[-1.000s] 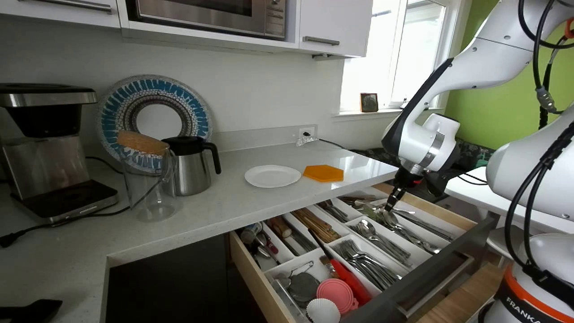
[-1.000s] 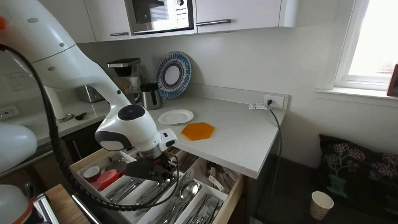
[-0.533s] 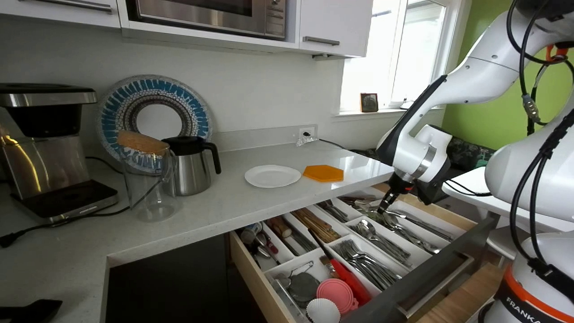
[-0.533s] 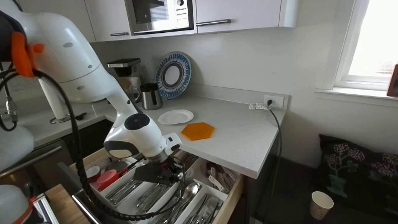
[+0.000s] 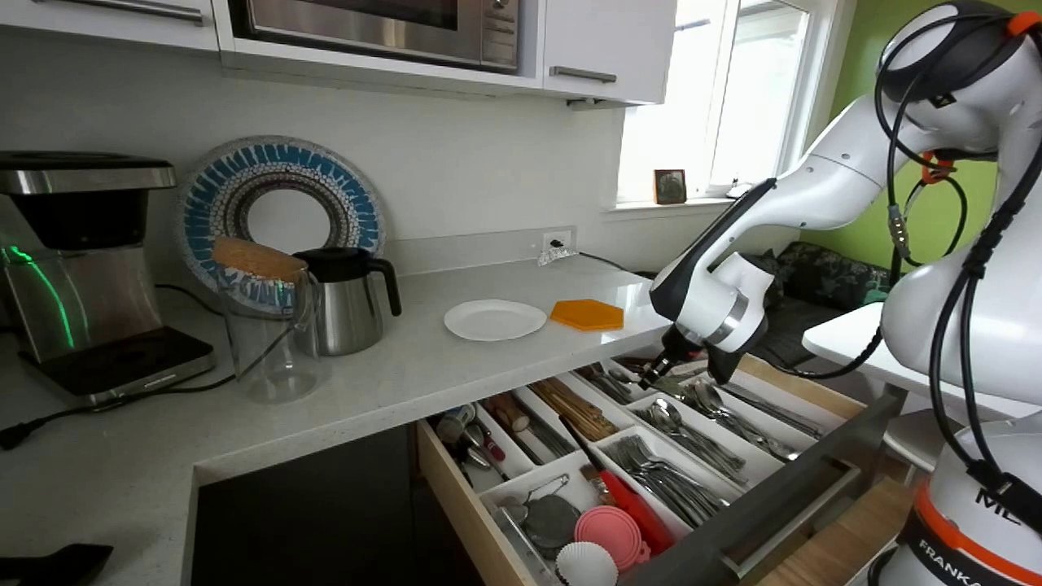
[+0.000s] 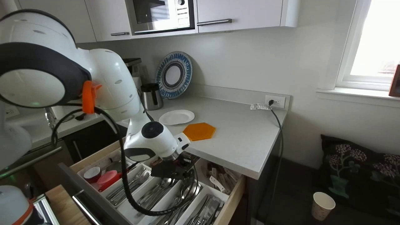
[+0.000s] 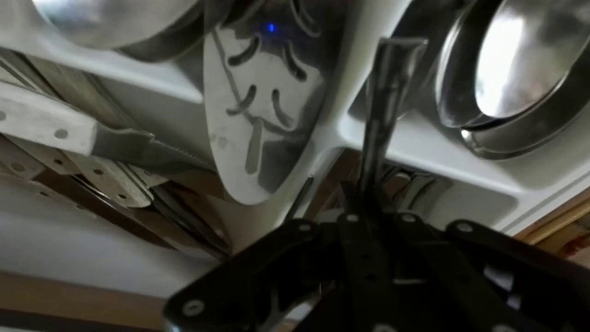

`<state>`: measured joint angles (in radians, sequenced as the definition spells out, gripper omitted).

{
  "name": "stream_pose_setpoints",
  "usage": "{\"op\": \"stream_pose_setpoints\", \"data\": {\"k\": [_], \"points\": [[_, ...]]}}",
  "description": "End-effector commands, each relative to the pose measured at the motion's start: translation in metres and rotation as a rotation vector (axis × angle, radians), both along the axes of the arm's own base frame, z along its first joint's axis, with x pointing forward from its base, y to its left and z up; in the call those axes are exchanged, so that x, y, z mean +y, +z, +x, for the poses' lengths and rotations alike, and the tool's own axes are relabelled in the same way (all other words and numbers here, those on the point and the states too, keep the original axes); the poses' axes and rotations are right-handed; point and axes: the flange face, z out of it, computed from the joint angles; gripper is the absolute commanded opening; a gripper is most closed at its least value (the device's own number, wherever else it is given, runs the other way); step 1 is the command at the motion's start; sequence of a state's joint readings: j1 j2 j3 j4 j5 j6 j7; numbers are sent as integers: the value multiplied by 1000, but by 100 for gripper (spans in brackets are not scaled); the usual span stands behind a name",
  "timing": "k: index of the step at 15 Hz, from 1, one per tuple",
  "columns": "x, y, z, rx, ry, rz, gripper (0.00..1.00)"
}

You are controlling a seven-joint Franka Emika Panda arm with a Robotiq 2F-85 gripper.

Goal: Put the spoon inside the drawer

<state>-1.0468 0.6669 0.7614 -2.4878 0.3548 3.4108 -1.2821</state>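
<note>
Arm (image 5: 834, 183) swung further over the drawer (image 5: 475, 509), spoon (image 7: 385, 87) not yet let go

Since the earlier frame, the gripper (image 5: 648, 379) has been moved, in an exterior view, from above the large spoons (image 5: 710, 397) toward the bowl end of the small spoons (image 5: 667, 417), near the counter (image 5: 423, 362). It is held over the drawer, which is pulled well out, and work still seems left to be done there. At this distance the spoon cannot be picked out with certainty.

In an exterior view, the arm is stretched over the drawer, with a cable (image 6: 153, 213) looped in front of it; the gripper's tip cannot be made out, so whether anything is touched cannot be judged.

In the wrist view, the jaws are seen pressed together on a slim metal handle, judged to be the spoon's; its bowl cannot be made out. Beyond it are seen a slotted turner (image 7: 235, 138) and a white divider (image 7: 461, 168). Thus the pick-up is judged done and the carry nearly so. Left to be done are the lowering, the release and the backing off; which part of the drawer is meant cannot be told.
</note>
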Motion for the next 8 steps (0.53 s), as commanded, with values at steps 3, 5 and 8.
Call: {"op": "stream_pose_setpoints", "data": {"k": [3,5,8], "points": [[5,-21,32,-49,70,-9,2],[8,-23,39,-73,91,-9,2],[10,-25,40,-71,101,-1,2]]}}
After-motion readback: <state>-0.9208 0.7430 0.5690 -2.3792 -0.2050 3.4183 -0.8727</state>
